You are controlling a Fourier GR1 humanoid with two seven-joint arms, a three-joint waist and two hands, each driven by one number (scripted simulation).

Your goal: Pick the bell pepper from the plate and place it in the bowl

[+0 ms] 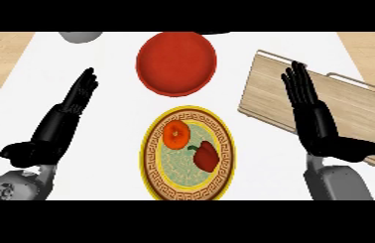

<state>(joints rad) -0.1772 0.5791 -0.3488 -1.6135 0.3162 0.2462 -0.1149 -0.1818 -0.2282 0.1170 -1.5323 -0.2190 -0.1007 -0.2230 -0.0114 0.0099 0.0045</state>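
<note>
Pepper [206, 155], red, lies on the right half of our plate [149, 157], just beside an orange item [176, 134] at its upper left. At the left we see our left hand [73, 100] above the tabletop [110, 138], fingers straight and together, holding nothing; next comes the plate, with the red bowl [176, 62] apart beyond it. Our right hand [307, 103] is likewise flat and empty, overlapping a board [267, 88].

A kitchen — white counter [117, 113], wooden cutting board [273, 91], patterned plate [149, 155], red bowl [176, 63].
</note>
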